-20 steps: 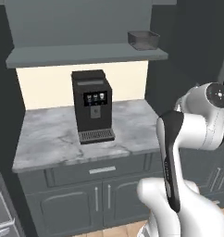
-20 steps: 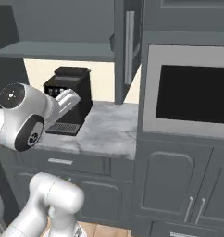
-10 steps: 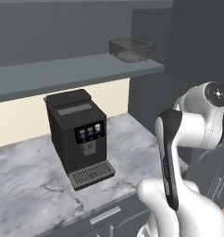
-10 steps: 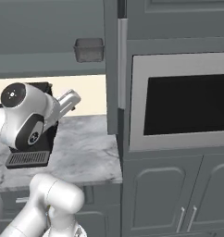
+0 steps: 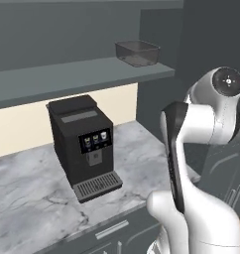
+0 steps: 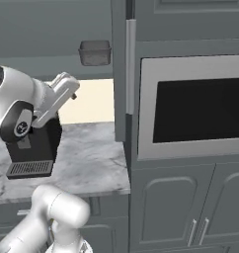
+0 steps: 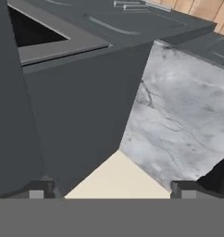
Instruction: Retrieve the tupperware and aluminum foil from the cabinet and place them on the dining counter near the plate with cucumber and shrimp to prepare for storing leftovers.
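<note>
We're parked facing the cabinet [image 5: 82, 74], a dark grey wall unit with a plain grey shelf running across the upper part of both base views. Right of it in the right base view stands a tall dark grey column with a built-in oven [image 6: 190, 106], black glass front, panelled doors below.

Under the shelf is the short marble counter [image 5: 23, 193], grey-white veined, with a cream back wall behind it. Lower grey cabinets with a drawer handle sit beneath the counter edge.

Our arm [image 5: 191, 149] rises in the lower right of the left base view, elbow folded, upper link pointing toward the oven column.

The black coffee machine [image 5: 82, 144] stands upright on the counter, drip tray at the front, small lit buttons on its face. In the right base view our arm partly hides it.

The tupperware [image 5: 137, 52] sits on the cabinet shelf near its right end, upright, dark grey, flared rim, close to the column; also seen at [image 6: 95, 52].

The gripper [image 7: 109, 189] hangs free, fingers spread wide, nothing between them. The hand view looks at the column's dark side wall, cream wall and marble top. It is well apart from the tupperware.
</note>
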